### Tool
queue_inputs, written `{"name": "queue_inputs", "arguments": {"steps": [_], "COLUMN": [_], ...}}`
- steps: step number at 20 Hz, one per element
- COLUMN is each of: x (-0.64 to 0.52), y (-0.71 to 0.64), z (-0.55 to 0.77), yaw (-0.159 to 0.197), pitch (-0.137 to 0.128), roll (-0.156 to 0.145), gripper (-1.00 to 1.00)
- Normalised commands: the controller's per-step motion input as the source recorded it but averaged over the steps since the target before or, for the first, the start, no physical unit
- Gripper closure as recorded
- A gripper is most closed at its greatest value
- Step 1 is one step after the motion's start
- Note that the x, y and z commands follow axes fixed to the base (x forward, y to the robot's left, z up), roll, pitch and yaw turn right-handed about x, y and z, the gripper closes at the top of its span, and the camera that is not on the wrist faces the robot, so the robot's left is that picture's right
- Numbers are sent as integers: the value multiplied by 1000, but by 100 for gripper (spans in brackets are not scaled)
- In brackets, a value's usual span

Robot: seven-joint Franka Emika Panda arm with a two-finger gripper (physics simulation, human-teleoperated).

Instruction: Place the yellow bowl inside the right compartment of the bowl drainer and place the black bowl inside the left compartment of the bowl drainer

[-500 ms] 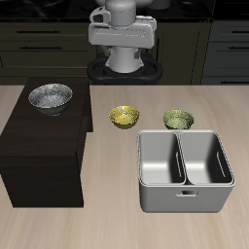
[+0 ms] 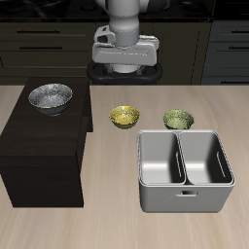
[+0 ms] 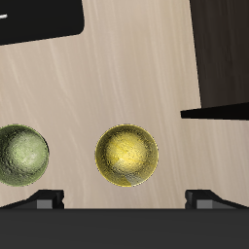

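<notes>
Yellow bowl (image 2: pixel 123 117) upright, mouth up, on the table (image 2: pixel 117 229), just behind the bowl drainer's (image 2: pixel 184 171) back rim; round, so no long axis to speak of; seen straight down in the wrist view (image 3: pixel 126 155). Olive-green bowl (image 2: pixel 178 119) beside it, apart, also behind the drainer. Black bowl (image 2: pixel 50 97) upright on a dark cabinet (image 2: pixel 44 156), well apart from the drainer. Drainer's long axis across the table, 2 wells side by side, slot handle on the wall toward the front edge.

Gripper (image 2: pixel 124 70) high above the table's back, holding nothing; fingertips only dark stubs at the wrist view's edge, set wide apart, jaws spread. Green bowl (image 3: pixel 21 154) cut off at the wrist frame's edge.

Table pale wood grain; dark drawer fronts behind.
</notes>
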Motion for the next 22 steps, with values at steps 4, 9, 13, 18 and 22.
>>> {"name": "queue_inputs", "arguments": {"steps": [4,9,13,18,22], "x": [37,8,22,-5,25], "y": [5,4,-16,107,84], "z": [-356,-364,-193,-387,-219], "yaw": [58,59,20,45,7], "pitch": [28,6,1,9,28], "roll": [-8,-7,-13,-24,10], "gripper": [-100,-100,-100,-100,-100]}}
